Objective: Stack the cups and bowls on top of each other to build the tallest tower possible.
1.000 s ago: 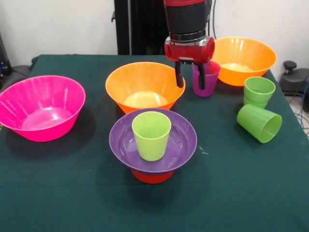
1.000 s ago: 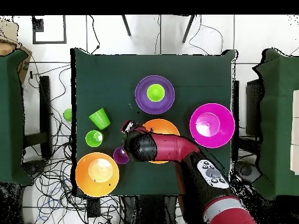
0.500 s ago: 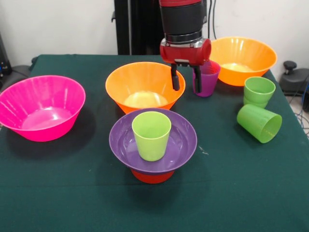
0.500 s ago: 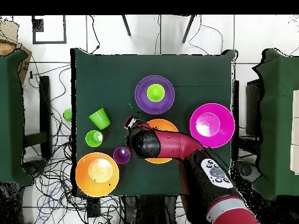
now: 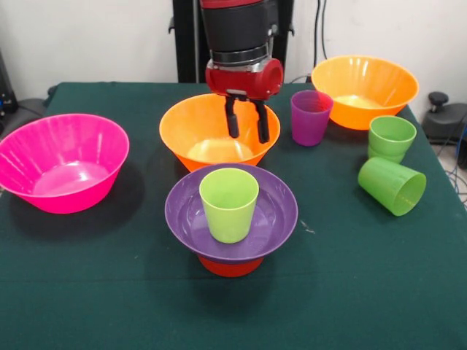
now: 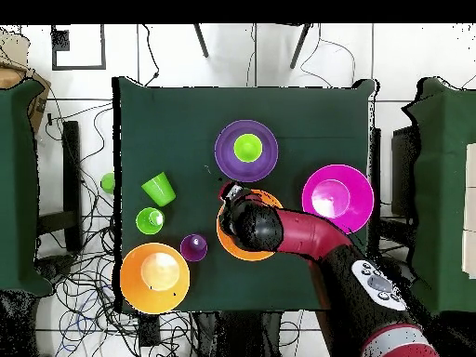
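pincer: we see it spread, empty, above glossy orange-yellow plastic bowl
translucent purple plastic cup: upright on table, apart

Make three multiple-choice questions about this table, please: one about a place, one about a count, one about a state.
1. Above which thing does the gripper hang?
A. the pink bowl
B. the middle orange bowl
C. the purple cup

2. How many dark green cups are in view on the table?
A. two
B. three
C. four

3. How does the dark green cup nearest the front camera lie?
A. upright
C. upside down
B. on its side

Answers:
1. B: both views show the gripper over the middle orange bowl, apart from the purple cup.
2. A: only an upright green cup and a second one below it in the front view.
3. B: the nearer dark green cup shows its open mouth sideways, so it lies on its side.
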`<state>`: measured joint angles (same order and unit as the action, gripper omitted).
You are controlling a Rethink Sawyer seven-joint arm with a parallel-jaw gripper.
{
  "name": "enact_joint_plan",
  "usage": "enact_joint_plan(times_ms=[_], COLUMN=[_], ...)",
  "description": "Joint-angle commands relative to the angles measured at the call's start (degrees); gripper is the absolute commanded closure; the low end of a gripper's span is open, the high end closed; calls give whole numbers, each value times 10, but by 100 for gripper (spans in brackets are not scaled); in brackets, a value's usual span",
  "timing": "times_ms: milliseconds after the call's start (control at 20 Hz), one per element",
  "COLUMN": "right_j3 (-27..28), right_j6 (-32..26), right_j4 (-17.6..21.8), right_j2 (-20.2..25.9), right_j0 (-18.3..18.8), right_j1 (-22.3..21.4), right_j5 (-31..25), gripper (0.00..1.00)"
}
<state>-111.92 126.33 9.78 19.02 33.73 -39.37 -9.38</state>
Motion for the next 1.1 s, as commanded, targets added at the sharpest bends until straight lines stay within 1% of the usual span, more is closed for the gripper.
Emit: enact_joint_plan(times_ms=[50, 200, 350, 500, 600, 700, 900, 1100], right_j3=[-37, -60, -80, -81, -80, -79, -81, -79], right_j6=[32, 42, 51, 59, 75, 85, 87, 88], right_j4=[23, 26, 37, 45, 38, 29, 21, 12], right_j2=[32, 32, 24, 5, -16, -29, -32, -36], right_j0=[-8, -7, -10, -22, -46, -62, -76, -86], right_j1=[11, 0, 7, 44, 61, 76, 101, 119], right_j5=[17, 30, 62, 104, 127, 146, 182, 202], gripper=[0, 0, 0, 0, 0, 0, 0, 0])
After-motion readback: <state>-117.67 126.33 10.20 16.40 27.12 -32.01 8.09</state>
